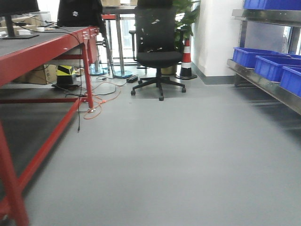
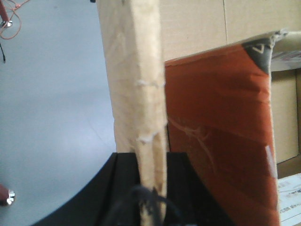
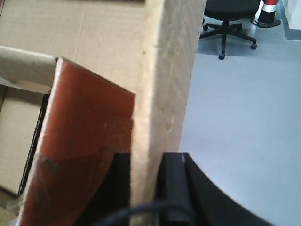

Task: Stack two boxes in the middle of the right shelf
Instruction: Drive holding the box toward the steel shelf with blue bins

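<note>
Both wrist views show a brown cardboard box from close up. My left gripper (image 2: 150,157) is shut on the box's upright wall (image 2: 136,70), one black finger on each side of it. My right gripper (image 3: 146,157) is shut on the opposite wall (image 3: 164,70) in the same way. An orange-red panel (image 2: 216,132) leans inside the box against each gripped wall, seen again as the orange-red panel (image 3: 80,141) in the right wrist view. I cannot tell which of the boxes this is. The right shelf (image 1: 263,82), a steel rack, runs along the right edge of the front view. The front view shows neither arm nor box.
Blue plastic bins (image 1: 270,66) fill the steel rack's tiers. A red-framed table (image 1: 47,47) stands on the left, with cables (image 1: 96,106) trailing on the floor by its leg. A black office chair (image 1: 157,52) and a striped cone (image 1: 186,61) stand ahead. Grey floor (image 1: 164,155) lies between.
</note>
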`<state>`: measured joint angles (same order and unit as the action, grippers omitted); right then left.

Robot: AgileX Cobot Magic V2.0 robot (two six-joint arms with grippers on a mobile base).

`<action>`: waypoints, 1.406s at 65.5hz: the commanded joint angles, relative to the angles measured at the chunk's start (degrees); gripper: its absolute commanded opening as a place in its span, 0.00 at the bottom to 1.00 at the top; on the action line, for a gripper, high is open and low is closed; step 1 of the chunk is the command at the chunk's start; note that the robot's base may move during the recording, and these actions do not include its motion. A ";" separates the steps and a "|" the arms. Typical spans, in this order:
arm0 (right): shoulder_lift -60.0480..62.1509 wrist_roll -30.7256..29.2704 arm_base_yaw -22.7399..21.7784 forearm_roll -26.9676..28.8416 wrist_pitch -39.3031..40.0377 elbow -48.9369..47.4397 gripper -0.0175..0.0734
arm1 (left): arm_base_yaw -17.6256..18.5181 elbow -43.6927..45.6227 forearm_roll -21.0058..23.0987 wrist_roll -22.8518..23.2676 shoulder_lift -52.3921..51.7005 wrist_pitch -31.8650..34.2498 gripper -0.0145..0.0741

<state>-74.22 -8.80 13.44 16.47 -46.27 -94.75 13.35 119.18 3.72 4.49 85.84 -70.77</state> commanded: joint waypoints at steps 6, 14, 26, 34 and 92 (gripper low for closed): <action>1.11 -0.70 -0.25 -0.76 5.62 -0.54 0.02 | -0.25 0.47 -1.45 0.21 -0.59 0.80 0.04; 1.11 -0.70 -0.25 -0.76 5.62 -0.54 0.02 | -0.25 0.47 -1.45 0.21 -0.59 0.80 0.04; 1.11 -0.70 -0.25 -0.76 5.62 -0.54 0.02 | -0.25 0.47 -1.45 0.21 -0.59 1.66 0.04; 1.11 -0.70 -0.25 -0.76 5.62 -0.54 0.02 | -0.25 0.47 -1.58 0.21 -0.59 1.77 0.04; 1.11 -0.70 -0.25 -0.76 5.62 -0.54 0.02 | -0.25 0.47 -1.94 0.21 -0.59 1.80 0.04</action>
<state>-74.22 -8.80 13.44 16.47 -45.92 -94.75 13.35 119.18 3.62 4.49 85.84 -70.18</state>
